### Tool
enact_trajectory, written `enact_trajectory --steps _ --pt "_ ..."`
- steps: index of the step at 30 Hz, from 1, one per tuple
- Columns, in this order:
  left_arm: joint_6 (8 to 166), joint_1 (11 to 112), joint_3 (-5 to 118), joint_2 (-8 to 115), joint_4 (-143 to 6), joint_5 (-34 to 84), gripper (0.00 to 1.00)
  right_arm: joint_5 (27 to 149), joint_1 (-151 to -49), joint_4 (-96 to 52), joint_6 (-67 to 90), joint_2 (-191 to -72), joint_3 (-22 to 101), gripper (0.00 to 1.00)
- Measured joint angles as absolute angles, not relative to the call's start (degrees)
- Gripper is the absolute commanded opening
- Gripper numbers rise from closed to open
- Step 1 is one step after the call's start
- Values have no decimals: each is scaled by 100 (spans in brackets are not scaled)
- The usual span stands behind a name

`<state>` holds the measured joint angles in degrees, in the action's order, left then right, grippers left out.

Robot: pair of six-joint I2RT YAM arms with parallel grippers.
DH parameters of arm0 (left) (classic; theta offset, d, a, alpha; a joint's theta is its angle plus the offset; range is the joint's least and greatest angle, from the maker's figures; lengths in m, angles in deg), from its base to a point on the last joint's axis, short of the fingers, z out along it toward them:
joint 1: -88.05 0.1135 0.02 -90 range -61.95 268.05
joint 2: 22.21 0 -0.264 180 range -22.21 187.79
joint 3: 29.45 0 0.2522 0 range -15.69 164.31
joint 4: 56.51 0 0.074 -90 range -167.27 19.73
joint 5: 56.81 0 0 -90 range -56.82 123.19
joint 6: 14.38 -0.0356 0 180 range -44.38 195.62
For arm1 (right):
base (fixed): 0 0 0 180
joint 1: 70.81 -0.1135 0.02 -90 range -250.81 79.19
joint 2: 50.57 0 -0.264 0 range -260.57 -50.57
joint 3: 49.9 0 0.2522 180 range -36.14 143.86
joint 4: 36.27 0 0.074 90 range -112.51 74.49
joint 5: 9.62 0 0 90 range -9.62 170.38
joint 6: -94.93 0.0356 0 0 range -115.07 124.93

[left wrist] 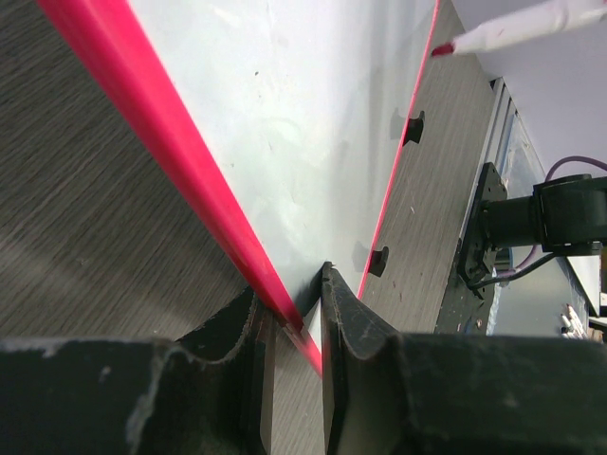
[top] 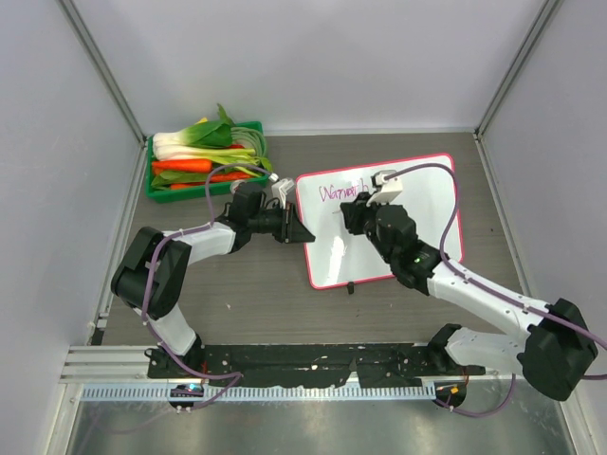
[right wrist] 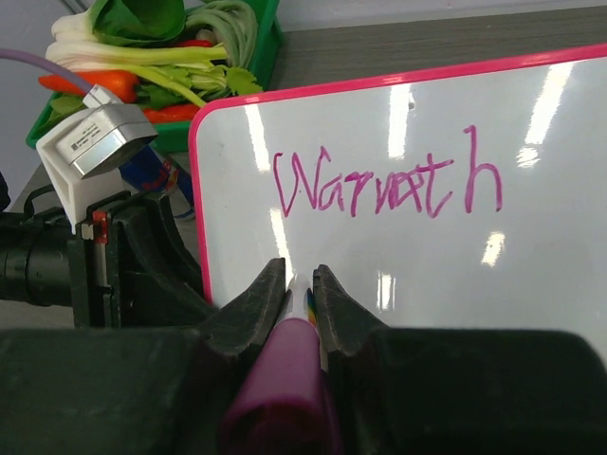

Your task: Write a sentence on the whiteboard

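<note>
Whiteboard (top: 327,251) rim tight in left claw (top: 300,233); marker (right wrist: 283,379) tight in right claw (right wrist: 302,287), word's (right wrist: 384,185) end visible overhead.

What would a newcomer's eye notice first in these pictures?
The pink-framed whiteboard in the middle of the table strikes first, with one pink handwritten word near its top. The left gripper clamps its left edge; the right gripper holds a pink marker. A green crate of vegetables sits far left.

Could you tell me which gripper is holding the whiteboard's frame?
The left gripper, clamped on the whiteboard's pink frame; the right gripper holds a magenta marker instead.
</note>
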<state>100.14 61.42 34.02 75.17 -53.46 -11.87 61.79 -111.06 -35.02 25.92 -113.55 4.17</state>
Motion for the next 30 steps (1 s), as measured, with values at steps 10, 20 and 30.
enact_trajectory --steps 10,20,30 --pt "10014 6142 3402 7517 -5346 -1185 0 5726 -11668 -4072 2409 -11735 417 1" --pt "10016 6142 3402 7517 -5346 -1187 0 5484 -11698 -4179 2365 -11919 417 1" --pt "10014 6142 3402 7519 -5346 -1187 0 5300 -11698 -4177 2343 -12089 417 1"
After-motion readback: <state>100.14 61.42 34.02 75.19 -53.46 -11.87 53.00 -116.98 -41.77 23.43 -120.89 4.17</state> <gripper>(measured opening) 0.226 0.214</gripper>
